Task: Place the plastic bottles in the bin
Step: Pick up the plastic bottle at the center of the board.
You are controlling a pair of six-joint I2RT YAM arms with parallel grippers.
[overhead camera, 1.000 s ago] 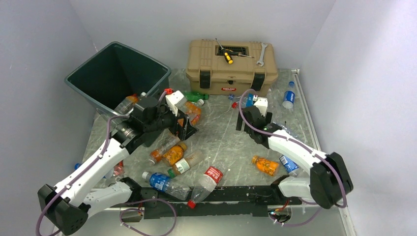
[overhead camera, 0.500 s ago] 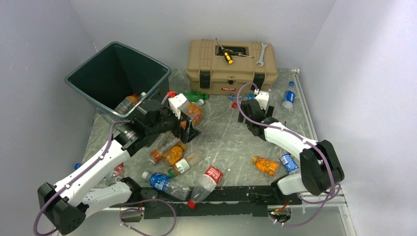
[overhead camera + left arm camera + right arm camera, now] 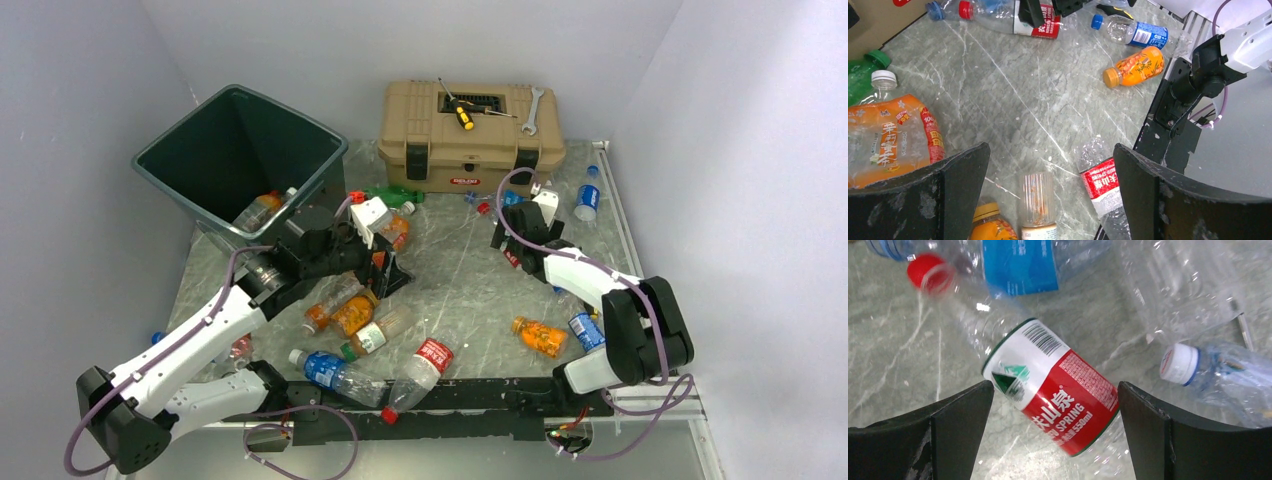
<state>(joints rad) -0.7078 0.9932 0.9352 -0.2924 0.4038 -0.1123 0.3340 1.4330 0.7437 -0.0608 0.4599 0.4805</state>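
The dark green bin [image 3: 200,150] stands at the back left with an orange bottle [image 3: 262,210] inside by its near rim. My left gripper [image 3: 385,272] is open and empty, hovering over floor bottles: a clear white-labelled bottle [image 3: 1038,205], a red-labelled bottle [image 3: 1103,182] and an orange bottle [image 3: 993,225]; a large orange bottle [image 3: 888,137] lies to its left. My right gripper [image 3: 507,250] is open with its jaws either side of a clear red-labelled bottle [image 3: 1058,390] with a red cap, not closed on it.
The tan toolbox [image 3: 470,135] with a screwdriver and wrench on top stands at the back. More bottles lie about: a green one [image 3: 395,195], orange [image 3: 540,335], blue-labelled [image 3: 587,200], blue [image 3: 325,368]. A black rail [image 3: 480,395] runs along the near edge.
My left gripper has moved right and down, away from the bin, still open. My right arm has folded back, with its gripper shifted slightly toward the toolbox.
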